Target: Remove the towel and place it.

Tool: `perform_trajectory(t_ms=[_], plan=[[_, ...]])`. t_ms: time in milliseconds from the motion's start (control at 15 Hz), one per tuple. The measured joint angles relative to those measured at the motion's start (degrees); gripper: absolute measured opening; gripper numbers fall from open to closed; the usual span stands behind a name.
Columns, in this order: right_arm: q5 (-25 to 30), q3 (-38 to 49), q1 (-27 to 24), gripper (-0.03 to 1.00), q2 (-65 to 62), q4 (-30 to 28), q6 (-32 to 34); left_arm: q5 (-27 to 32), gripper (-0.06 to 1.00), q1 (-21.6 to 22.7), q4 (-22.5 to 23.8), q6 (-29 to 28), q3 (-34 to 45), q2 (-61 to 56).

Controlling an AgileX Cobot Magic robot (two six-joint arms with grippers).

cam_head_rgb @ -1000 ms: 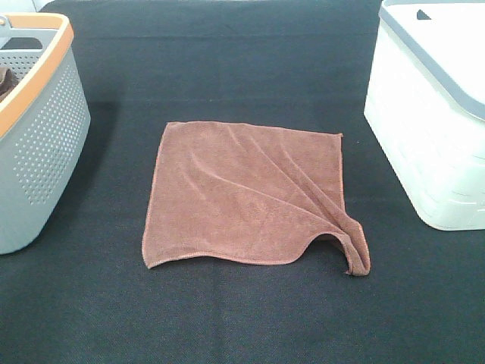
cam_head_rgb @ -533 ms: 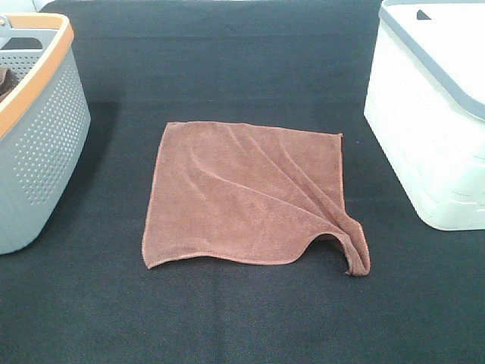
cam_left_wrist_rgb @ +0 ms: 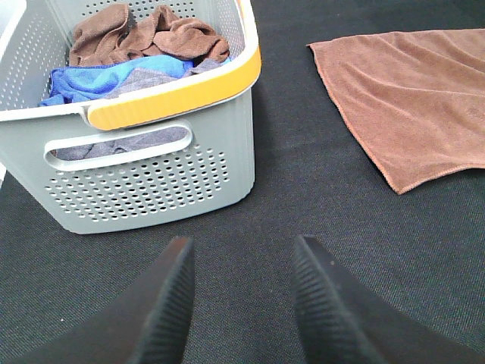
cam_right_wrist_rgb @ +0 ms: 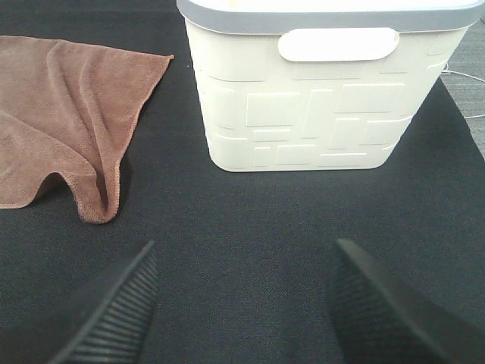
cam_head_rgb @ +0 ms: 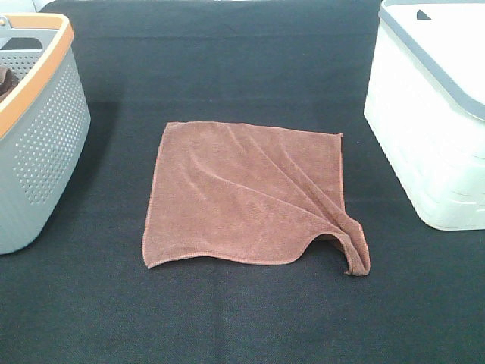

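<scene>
My 2 grippers, left (cam_left_wrist_rgb: 241,292) and right (cam_right_wrist_rgb: 242,303), hang open and empty well above the mat. Beyond them the towel (cam_head_rgb: 250,199) lies spread mid-mat, between the grey basket (cam_head_rgb: 38,152) and white bin (cam_head_rgb: 428,129).

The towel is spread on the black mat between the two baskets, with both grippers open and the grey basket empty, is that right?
Not quite: the grey basket is not empty. The left wrist view shows brown and blue cloths in it. The towel does lie between the baskets, and the left gripper and right gripper are open.
</scene>
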Motion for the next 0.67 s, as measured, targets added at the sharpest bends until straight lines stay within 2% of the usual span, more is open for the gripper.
perform_trajectory(t_ms=[667], plan=[[0.00, 0.00, 0.00, 0.62, 0.00, 0.00, 0.00, 0.00, 0.41, 0.00, 0.00, 0.00, 0.00, 0.00]])
